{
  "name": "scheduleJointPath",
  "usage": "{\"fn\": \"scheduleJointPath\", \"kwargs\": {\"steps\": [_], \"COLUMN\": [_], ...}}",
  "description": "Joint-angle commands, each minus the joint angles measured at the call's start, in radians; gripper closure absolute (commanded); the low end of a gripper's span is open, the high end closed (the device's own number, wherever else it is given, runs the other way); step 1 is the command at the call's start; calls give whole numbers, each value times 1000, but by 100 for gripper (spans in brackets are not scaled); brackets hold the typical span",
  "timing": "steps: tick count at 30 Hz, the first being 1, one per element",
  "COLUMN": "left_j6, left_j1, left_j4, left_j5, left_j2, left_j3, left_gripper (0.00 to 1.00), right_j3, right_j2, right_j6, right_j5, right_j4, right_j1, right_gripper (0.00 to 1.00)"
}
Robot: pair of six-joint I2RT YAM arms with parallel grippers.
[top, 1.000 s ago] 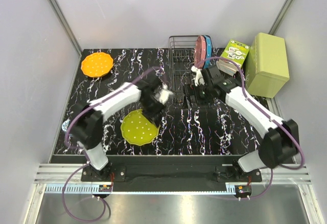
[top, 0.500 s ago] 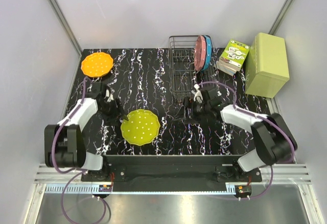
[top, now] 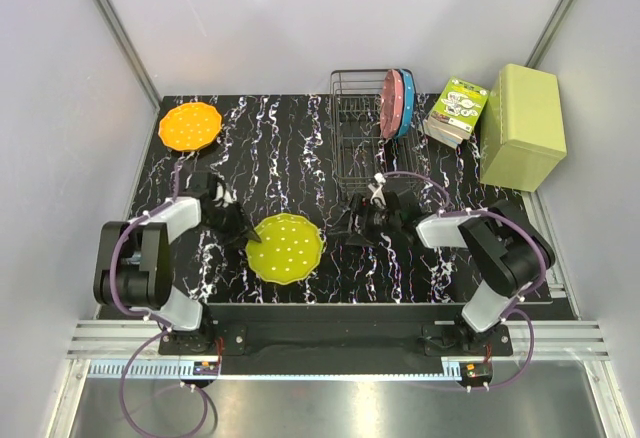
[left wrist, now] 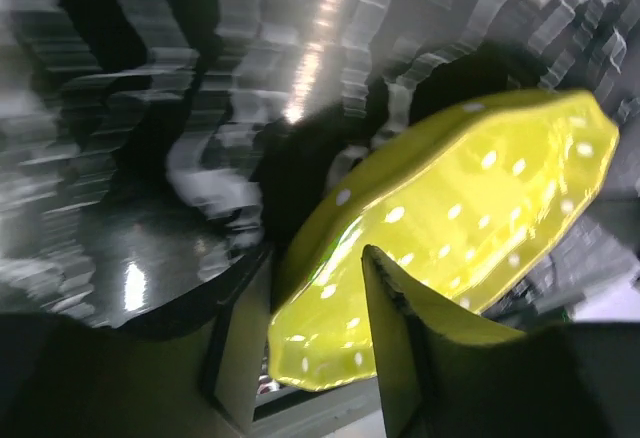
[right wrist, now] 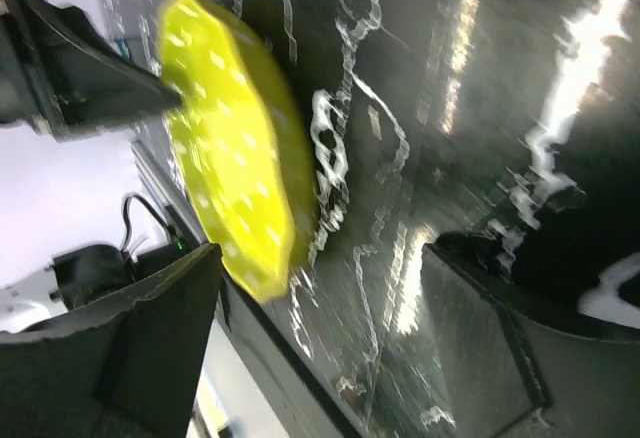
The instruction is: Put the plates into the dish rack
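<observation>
From the top camera: the dish rack (top: 358,130) sits at the far side of the bench (top: 300,143), and the pink plate (top: 389,104) and blue plate (top: 406,101) are standing on edge at its right end, right up against each other. The orange plate (top: 189,126) lies flat in the far left corner. The yellow-green plate (top: 287,249) is near the front edge, with the left gripper (top: 247,236) on its left rim. The right gripper (top: 352,226) sits low just right of that plate, not touching it. A light green box (top: 522,126) stands off to the far right.

Left wrist cam is pretty blurry, but the yellow-green plate (left wrist: 460,218) lies flat on the bench and its rim sits between the left gripper's (left wrist: 315,258) fingers. One finger (left wrist: 395,348) lies over the top face and the other is underneath, but it isn't clamped on yet.

On the right wrist cam, the right gripper (right wrist: 320,258) is spread wide with only bare bench in between. The yellow-green plate (right wrist: 235,188) shows edge-on beyond it.
</observation>
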Motion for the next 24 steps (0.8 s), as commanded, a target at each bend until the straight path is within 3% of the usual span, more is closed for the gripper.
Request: {"fn": "scheduleJointPath", "kwargs": {"steps": [1, 5, 10, 14, 17, 19, 24], "left_j6": [26, 8, -32, -40, -38, -35, -30], "left_j1": [-82, -168, -239, -291, -308, -317, -331], "left_j4": [91, 137, 181, 203, 227, 241, 269], "left_j5": [125, 158, 180, 192, 204, 205, 201], "left_j2": [46, 77, 121, 167, 207, 236, 241], "left_j3": [11, 12, 43, 73, 84, 83, 66], "left_gripper": [57, 64, 67, 68, 69, 70, 70], "right_j3": [-42, -82, -88, -110, -108, -118, -174], "right_j2": [5, -44, -30, -19, 29, 62, 7], "right_j6": [106, 106, 95, 94, 74, 43, 34], "right_j5": [156, 195, 129, 82, -88, -199, -98], "right_j4": [163, 168, 122, 209, 272, 277, 349], "right_j1": [69, 112, 114, 114, 114, 111, 106], "right_gripper": [11, 9, 11, 15, 18, 25, 24]}}
